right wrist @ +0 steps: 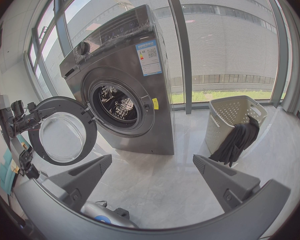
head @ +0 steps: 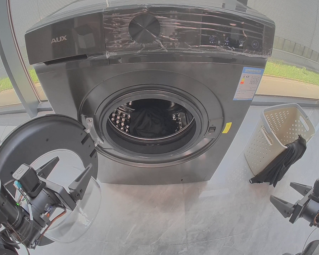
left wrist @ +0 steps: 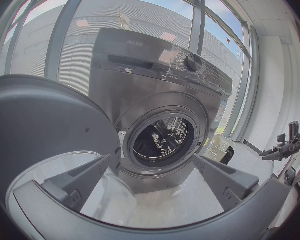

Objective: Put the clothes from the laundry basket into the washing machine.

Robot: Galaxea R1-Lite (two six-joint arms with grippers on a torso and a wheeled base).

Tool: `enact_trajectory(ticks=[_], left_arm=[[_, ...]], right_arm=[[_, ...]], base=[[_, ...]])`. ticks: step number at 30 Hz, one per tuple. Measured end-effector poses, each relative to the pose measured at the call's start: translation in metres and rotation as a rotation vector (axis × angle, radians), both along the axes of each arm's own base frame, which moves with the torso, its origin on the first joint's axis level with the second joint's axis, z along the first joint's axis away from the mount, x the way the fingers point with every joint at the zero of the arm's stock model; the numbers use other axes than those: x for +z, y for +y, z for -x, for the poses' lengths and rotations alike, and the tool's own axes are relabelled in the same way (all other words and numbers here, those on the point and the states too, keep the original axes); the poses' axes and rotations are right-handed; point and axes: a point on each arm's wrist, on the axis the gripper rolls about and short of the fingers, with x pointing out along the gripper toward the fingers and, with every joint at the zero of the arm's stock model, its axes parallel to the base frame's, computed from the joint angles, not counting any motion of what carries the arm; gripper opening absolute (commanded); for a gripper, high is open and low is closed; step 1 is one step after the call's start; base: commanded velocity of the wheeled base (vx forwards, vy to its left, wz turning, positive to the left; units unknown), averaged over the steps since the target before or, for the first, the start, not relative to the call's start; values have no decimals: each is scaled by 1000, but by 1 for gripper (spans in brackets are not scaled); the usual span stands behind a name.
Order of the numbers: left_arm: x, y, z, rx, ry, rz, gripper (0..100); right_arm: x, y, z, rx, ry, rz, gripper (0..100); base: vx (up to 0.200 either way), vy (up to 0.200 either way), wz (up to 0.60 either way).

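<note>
A grey front-loading washing machine (head: pixel 149 89) stands ahead with its round door (head: pixel 35 142) swung wide to the left. A dark garment (head: pixel 150 119) lies inside the drum. To the right, a white laundry basket (head: pixel 273 131) stands on the floor, and a black garment (head: pixel 281 162) hangs over its front rim down to the floor. My left gripper (head: pixel 69 172) is open and empty, low in front of the open door. My right gripper (head: pixel 290 197) is open and empty, low on the right, a little short of the basket (right wrist: pixel 230 117) and its hanging garment (right wrist: pixel 236 140).
Grey marble floor (head: pixel 173 213) stretches between the machine and me. Glass window walls with metal posts (right wrist: pixel 180 50) run behind the machine and basket. The open door (right wrist: pixel 61 134) juts out over the floor on the left side.
</note>
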Motion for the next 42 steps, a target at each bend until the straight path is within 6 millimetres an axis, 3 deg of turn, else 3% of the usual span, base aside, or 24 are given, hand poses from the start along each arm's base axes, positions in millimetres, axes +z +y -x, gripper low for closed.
enact_trajectory(ticks=[5, 15, 21, 26, 36, 42], left_arm=[[-1, 9, 11, 20, 34, -32, 100], [-1, 24, 30, 39, 68, -61, 100], [1, 30, 33, 108, 56, -43, 100], [0, 37, 31, 173, 70, -49, 100], [-8, 56, 52, 220, 136, -40, 100], [-15, 69, 73, 235, 159, -8, 100]], right_arm=[[3, -11, 17, -40, -49, -5, 100], [8, -24, 31, -136, -151, 11, 100], [8, -26, 35, -155, -173, 8, 100], [7, -29, 41, -175, -180, 14, 100], [-6, -36, 70, -228, -220, 16, 100], [-22, -39, 90, -238, -229, 16, 100]], base=[[0, -200, 0], [0, -200, 0], [0, -200, 0], [0, 0, 0], [0, 0, 0], [0, -200, 0]])
